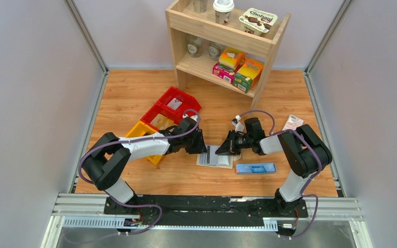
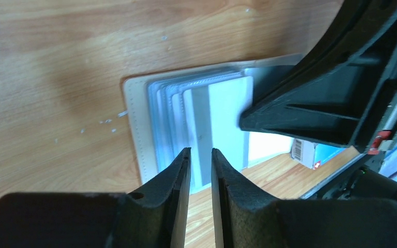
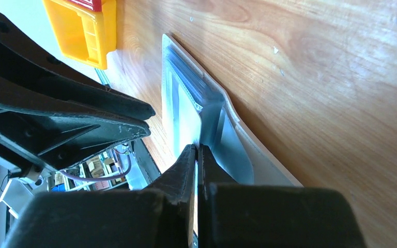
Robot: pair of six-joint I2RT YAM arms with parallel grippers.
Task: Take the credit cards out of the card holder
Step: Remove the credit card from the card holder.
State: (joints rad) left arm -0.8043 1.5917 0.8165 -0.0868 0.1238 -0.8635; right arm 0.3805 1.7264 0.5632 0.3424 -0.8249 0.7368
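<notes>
The cream-beige card holder (image 1: pixel 226 161) lies open on the wooden table between both arms, its pale blue pockets full of stacked credit cards (image 2: pixel 165 113). In the left wrist view a white card with a grey stripe (image 2: pixel 222 116) lies on top. My left gripper (image 2: pixel 200 151) hovers over the holder's back left edge, its jaws a little apart with nothing between them. My right gripper (image 3: pixel 197 147) is shut on the edge of a white card (image 3: pixel 183 121) that still lies partly in the holder's (image 3: pixel 258 155) pocket. The two grippers are a few centimetres apart over the holder (image 2: pixel 133 124).
A long blue box (image 1: pixel 256 168) lies just right of the holder, and a pink-white packet (image 1: pixel 292 122) sits farther right. Red (image 1: pixel 176 103) and yellow (image 1: pixel 142 130) bins stand behind my left arm. A wooden shelf (image 1: pixel 222 46) with groceries is at the back.
</notes>
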